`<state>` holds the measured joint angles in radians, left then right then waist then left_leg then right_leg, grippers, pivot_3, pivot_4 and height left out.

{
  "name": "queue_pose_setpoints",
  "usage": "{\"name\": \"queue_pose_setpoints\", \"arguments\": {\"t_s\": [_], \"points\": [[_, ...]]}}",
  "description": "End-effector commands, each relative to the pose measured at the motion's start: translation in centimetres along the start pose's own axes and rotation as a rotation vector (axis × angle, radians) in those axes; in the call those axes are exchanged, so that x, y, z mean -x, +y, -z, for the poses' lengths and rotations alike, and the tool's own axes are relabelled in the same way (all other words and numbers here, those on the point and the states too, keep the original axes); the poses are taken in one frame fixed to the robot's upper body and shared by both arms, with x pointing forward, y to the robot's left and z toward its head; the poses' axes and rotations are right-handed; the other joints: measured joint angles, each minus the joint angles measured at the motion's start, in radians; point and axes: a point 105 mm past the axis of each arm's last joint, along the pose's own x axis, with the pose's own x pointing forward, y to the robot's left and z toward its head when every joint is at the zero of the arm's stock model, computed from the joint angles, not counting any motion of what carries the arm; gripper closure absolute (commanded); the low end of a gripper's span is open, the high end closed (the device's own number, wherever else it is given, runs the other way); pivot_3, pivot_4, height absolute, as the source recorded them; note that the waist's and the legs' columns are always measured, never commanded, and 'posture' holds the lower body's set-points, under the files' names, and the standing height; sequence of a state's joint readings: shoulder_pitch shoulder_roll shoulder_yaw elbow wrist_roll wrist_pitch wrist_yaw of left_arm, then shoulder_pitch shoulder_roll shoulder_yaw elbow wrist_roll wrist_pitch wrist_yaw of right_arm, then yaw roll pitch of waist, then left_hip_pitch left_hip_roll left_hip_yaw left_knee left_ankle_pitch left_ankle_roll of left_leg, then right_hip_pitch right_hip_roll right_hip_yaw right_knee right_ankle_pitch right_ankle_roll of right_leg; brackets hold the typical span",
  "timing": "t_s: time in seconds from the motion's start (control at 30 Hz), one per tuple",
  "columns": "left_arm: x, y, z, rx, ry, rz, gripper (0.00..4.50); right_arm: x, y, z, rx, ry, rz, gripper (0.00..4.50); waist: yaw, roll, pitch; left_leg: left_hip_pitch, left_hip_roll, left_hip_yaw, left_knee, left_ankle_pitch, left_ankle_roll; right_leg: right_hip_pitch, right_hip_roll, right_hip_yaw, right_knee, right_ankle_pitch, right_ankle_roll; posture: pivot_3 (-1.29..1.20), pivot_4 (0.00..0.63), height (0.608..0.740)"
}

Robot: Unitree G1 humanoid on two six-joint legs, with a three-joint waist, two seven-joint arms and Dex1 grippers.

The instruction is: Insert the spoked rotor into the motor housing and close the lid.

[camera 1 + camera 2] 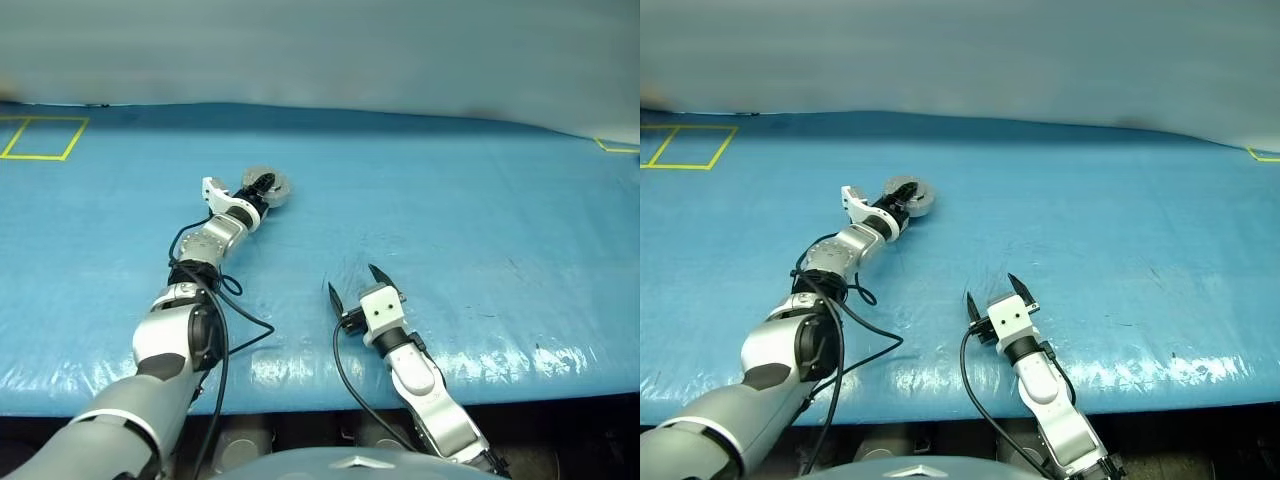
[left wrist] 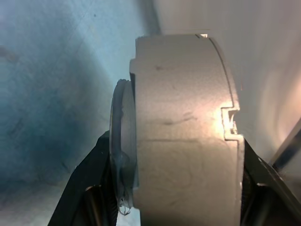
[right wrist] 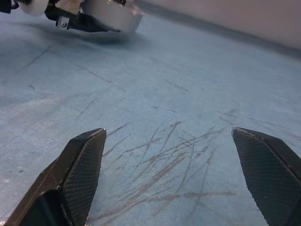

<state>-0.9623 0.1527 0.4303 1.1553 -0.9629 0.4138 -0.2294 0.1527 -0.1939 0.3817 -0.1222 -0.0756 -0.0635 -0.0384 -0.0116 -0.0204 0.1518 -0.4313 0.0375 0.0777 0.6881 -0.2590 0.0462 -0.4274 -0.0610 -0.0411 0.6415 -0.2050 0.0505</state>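
My left gripper (image 1: 266, 186) reaches far out over the blue table and is shut on the motor housing (image 1: 282, 190), a round silver-grey cup. In the left wrist view the housing (image 2: 183, 132) stands on edge between the black fingers (image 2: 87, 174). A thin round disc (image 2: 122, 141), seemingly the lid, lies against one flat face. The spoked rotor is hidden. My right gripper (image 1: 352, 280) hovers near the table's front edge, open, with nothing between its fingers (image 3: 84, 165). The held housing (image 3: 113, 16) lies well ahead of it.
The blue sheet (image 1: 480, 220) covers the whole table and bears scratch marks (image 3: 164, 155) under my right gripper. Yellow tape lines (image 1: 45, 138) mark the far left corner, and another yellow mark (image 1: 615, 147) sits at the far right. A black cable (image 1: 225, 330) trails along my left arm.
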Motion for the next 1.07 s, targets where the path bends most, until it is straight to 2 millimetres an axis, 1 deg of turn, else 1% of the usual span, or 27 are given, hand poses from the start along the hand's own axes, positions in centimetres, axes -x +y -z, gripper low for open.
{"name": "queue_pose_setpoints", "arguments": {"t_s": [0.03, 0.07, 0.17, 0.2, 0.3, 0.37, 0.43, 0.5, 0.53, 0.57, 0.67, 0.77, 0.8, 0.83, 0.87, 0.93, 1.0, 1.07], "points": [[-0.4, -1.9, -1.6, -0.052, -0.043, 0.014, 1.4, 0.1, -0.1, -0.7, -0.001, -0.023, 0.003, 0.0, -0.001, 0.0, 0.0, 0.0, 0.0, 0.0, 0.0, 0.0, 0.0, 0.0, 0.0, 0.0, 0.0, 0.0, 0.0, 0.0, 0.15, 0.74], [-0.4, -1.5, -1.6, -0.062, -0.039, -0.008, 1.18, 0.1, -0.1, -0.7, 0.001, -0.022, 0.003, 0.0, -0.001, 0.0, 0.0, 0.0, 0.0, 0.0, 0.0, 0.0, 0.0, 0.0, 0.0, 0.0, 0.0, 0.0, 0.0, 0.0, 0.15, 0.74], [0.3, 0.6, -1.8, -0.083, -0.008, -0.106, 0.13, 0.1, 0.0, -0.5, -0.04, -0.002, -0.002, 0.0, -0.003, 0.0, 0.0, 0.002, 0.0, 0.001, 0.0, 0.0, 0.0, 0.001, 0.0, 0.001, 0.001, 0.0, 0.0, 0.0, 0.15, 0.74], [0.6, 1.2, -1.9, -0.09, -0.001, -0.129, 0.02, 0.1, 0.2, -0.5, -0.07, 0.009, -0.014, 0.0, -0.004, 0.0, -0.001, 0.003, 0.0, 0.001, 0.0, 0.0, -0.001, 0.001, 0.0, 0.001, 0.001, 0.0, 0.0, 0.0, 0.15, 0.74], [1.6, 3.0, -2.2, -0.083, 0.018, -0.188, 0.02, 0.0, 0.4, -0.5, -0.122, 0.022, -0.019, 0.0, -0.013, 0.0, -0.001, 0.007, 0.001, 0.001, 0.0, 0.001, -0.001, 0.004, 0.0, 0.001, 0.002, 0.0, 0.0, 0.0, 0.15, 0.74], [2.8, 4.9, -2.2, -0.104, 0.066, -0.258, 0.02, -0.1, 0.6, -0.5, -0.13, 0.031, -0.038, 0.0, -0.018, 0.0, -0.001, 0.011, 0.005, 0.001, 0.0, 0.001, -0.001, 0.007, 0.001, 0.001, 0.003, 0.0, -0.001, 0.0, 0.15, 0.74], [4.3, 6.7, -2.0, -0.155, 0.126, -0.329, 0.02, -0.3, 0.9, -0.5, -0.133, 0.034, -0.056, 0.0, -0.025, -0.001, -0.003, 0.022, 0.008, 0.002, -0.004, -0.001, 0.002, 0.017, 0.0, 0.001, 0.002, -0.002, -0.001, 0.0, 0.15, 0.74], [5.6, 7.8, -1.9, -0.197, 0.159, -0.369, 0.02, -0.4, 1.1, -0.6, -0.138, 0.031, -0.066, 0.0, -0.028, 0.0, -0.006, 0.026, 0.009, 0.002, -0.006, -0.001, 0.001, 0.019, 0.0, 0.001, 0.004, -0.006, -0.003, 0.0, 0.15, 0.74], [6.1, 8.0, -1.9, -0.211, 0.167, -0.379, 0.02, -0.4, 1.2, -0.7, -0.139, 0.03, -0.069, 0.0, -0.028, 0.0, -0.006, 0.028, 0.009, 0.002, -0.006, -0.001, 0.0, 0.021, 0.0, 0.001, 0.004, -0.006, -0.003, 0.0, 0.15, 0.74], [7.0, 8.3, -2.0, -0.226, 0.16, -0.37, 0.02, -0.4, 1.3, -0.7, -0.148, 0.028, -0.081, 0.0, -0.03, 0.002, -0.008, 0.031, 0.009, 0.003, -0.007, -0.001, 0.0, 0.022, 0.0, 0.002, 0.005, -0.006, -0.004, 0.0, 0.15, 0.74], [9.6, 8.2, -1.8, -0.38, 0.146, -0.317, 0.02, -0.6, 1.5, -1.0, -0.16, 0.011, -0.097, 0.0, -0.039, 0.006, -0.012, 0.039, 0.012, 0.005, -0.01, -0.001, -0.002, 0.027, -0.002, 0.003, 0.005, -0.008, -0.011, 0.0, 0.15, 0.74], [11.6, 6.9, -0.6, -0.581, 0.126, -0.202, 0.02, -0.6, 1.6, -1.5, -0.164, -0.028, -0.111, 0.0, -0.038, 0.007, -0.014, 0.039, 0.014, 0.005, -0.01, -0.002, -0.006, 0.026, -0.004, 0.002, 0.005, -0.007, -0.018, 0.0, 0.15, 0.74], [12.1, 6.6, 0.0, -0.62, 0.118, -0.163, 0.02, -0.5, 1.7, -1.7, -0.161, -0.04, -0.118, 0.0, -0.034, 0.008, -0.014, 0.039, 0.014, 0.005, -0.011, -0.002, -0.007, 0.026, -0.004, 0.002, 0.005, -0.007, -0.019, 0.0, 0.15, 0.74], [12.6, 6.1, 0.6, -0.641, 0.103, -0.116, 0.02, -0.5, 1.7, -1.9, -0.17, -0.05, -0.12, 0.0, -0.029, 0.008, -0.015, 0.038, 0.014, 0.005, -0.011, -0.002, -0.008, 0.019, -0.004, 0.002, 0.006, -0.008, -0.02, 0.0, 0.15, 0.74], [13.0, 5.8, 0.9, -0.692, 0.081, -0.088, 0.02, -0.5, 1.7, -2.1, -0.18, -0.06, -0.117, 0.0, -0.025, 0.008, -0.015, 0.037, 0.014, 0.005, -0.011, -0.002, -0.009, 0.018, -0.004, 0.002, 0.006, -0.008, -0.021, 0.0, 0.15, 0.74], [13.6, 5.2, 1.1, -0.84, 0.002, -0.043, 0.02, -0.4, 1.8, -2.4, -0.192, -0.074, -0.123, 0.0, -0.012, 0.008, -0.015, 0.036, 0.014, 0.005, -0.011, -0.002, -0.009, 0.016, -0.005, 0.002, 0.006, -0.008, -0.021, 0.0, 0.15, 0.74], [14.3, 5.0, 1.8, -0.966, -0.029, -0.01, 0.02, -0.2, 1.9, -2.6, -0.177, -0.081, -0.135, 0.0, -0.006, 0.008, -0.014, 0.034, 0.014, 0.005, -0.011, -0.003, -0.01, 0.015, -0.006, 0.002, 0.005, -0.008, -0.022, 0.0, 0.15, 0.74], [15.0, 4.4, 2.4, -1.042, -0.08, 0.049, 0.02, 0.0, 1.8, -2.6, -0.159, -0.082, -0.142, 0.0, -0.004, 0.008, -0.014, 0.031, 0.014, 0.005, -0.011, -0.003, -0.009, 0.013, -0.006, 0.002, 0.004, -0.008, -0.022, 0.0, 0.15, 0.74]]}}
